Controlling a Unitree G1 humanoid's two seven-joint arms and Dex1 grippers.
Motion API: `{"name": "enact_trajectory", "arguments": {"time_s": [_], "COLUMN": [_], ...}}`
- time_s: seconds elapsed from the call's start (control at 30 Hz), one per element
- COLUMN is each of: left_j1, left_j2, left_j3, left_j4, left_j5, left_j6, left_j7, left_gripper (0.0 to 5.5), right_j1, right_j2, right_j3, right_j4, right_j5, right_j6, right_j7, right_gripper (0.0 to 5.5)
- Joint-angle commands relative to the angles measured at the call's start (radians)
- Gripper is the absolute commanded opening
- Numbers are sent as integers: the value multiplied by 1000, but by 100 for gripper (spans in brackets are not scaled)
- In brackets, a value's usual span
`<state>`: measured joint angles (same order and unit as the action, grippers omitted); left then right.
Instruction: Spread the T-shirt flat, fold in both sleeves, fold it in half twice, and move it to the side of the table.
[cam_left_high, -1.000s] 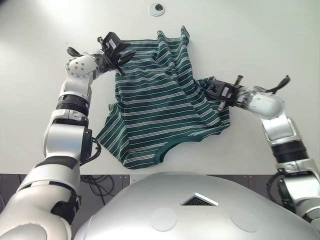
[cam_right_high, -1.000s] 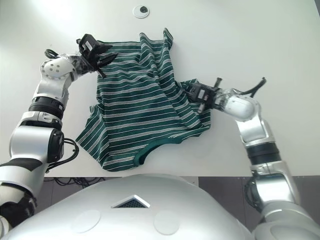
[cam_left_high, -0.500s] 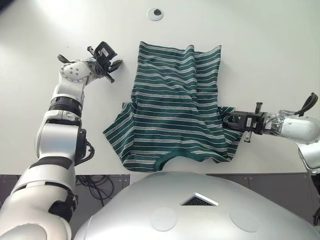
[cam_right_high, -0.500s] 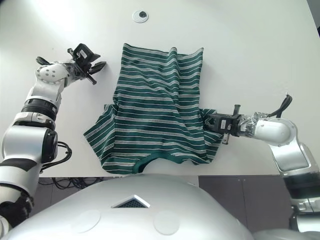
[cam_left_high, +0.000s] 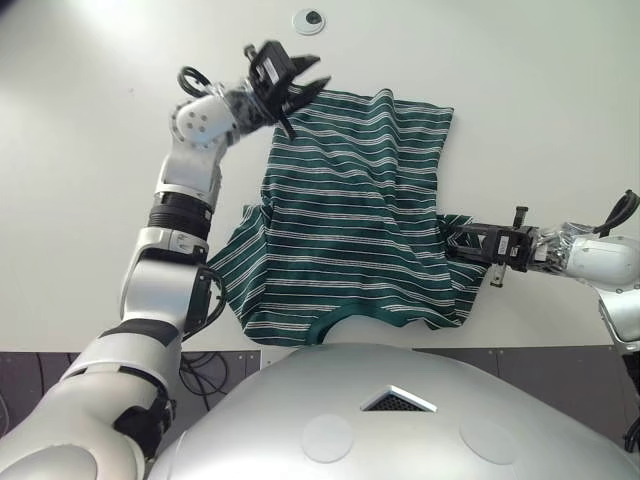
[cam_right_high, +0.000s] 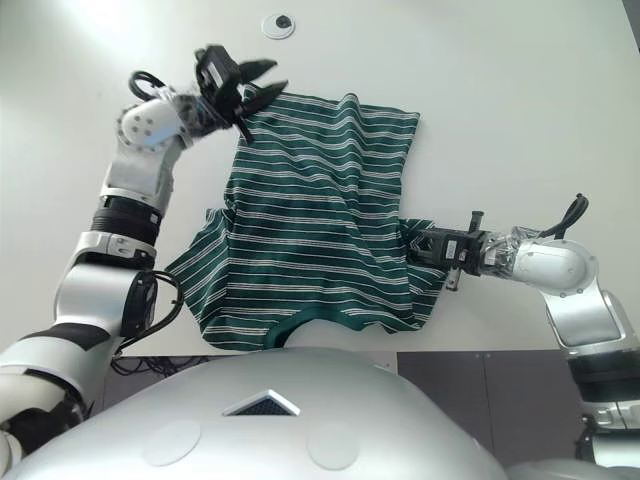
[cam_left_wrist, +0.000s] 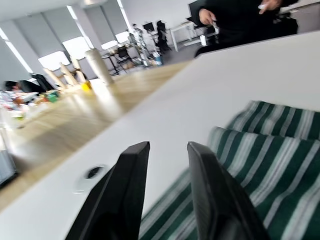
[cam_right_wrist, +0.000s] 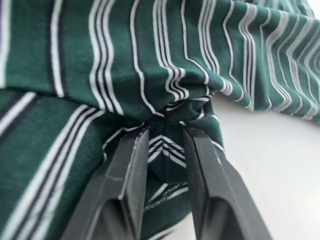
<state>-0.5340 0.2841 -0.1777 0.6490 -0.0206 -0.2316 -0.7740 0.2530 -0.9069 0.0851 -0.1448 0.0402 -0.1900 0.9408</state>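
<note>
Left eye view: fingers (cam_left_high: 306, 91) nearer T-shirt (cam_left_high: 350, 200)

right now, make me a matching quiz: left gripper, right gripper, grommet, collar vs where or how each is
1 left gripper
2 right gripper
3 grommet
4 collar

a beyond the far edge of the shirt
b open, at the shirt's far left corner
c shirt edge nearest the robot
d part open, at the shirt's right side

Pairs: 1-b, 2-d, 3-a, 4-c
</note>
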Motion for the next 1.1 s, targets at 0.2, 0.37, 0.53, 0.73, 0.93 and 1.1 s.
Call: {"name": "enact_trajectory", "arguments": {"time_s": [0.2, 0.37, 0.53, 0.73, 0.93, 1.1], "left_j1": [-107, -145, -140, -127, -94, -42], "left_j2": [3, 47, 80, 137, 146, 122], "left_j3": [-62, -62, -52, -25, 32, 53], "left_j4": [373, 524, 562, 574, 510, 331], "left_j5": [157, 202, 201, 189, 122, 50], "left_j6": [144, 130, 100, 88, 0, -99], "left_j7": [127, 224, 237, 243, 122, -19], "left_gripper": [135, 135, 135, 135, 135, 135], "right_j1": [-44, 67, 73, 118, 89, 0], "right_j2": [27, -45, -50, -112, -83, 32], "right_j3": [-42, 10, 72, 62, 34, 4], "right_j4": [-1, -19, 57, 65, 49, 14], "right_j5": [26, -12, -138, -134, -90, 11], "right_j6": [28, 19, 5, 16, -8, -60], "right_j7": [-27, 69, 52, 55, 22, -41], "right_gripper": [119, 119, 119, 119, 119, 119]}}
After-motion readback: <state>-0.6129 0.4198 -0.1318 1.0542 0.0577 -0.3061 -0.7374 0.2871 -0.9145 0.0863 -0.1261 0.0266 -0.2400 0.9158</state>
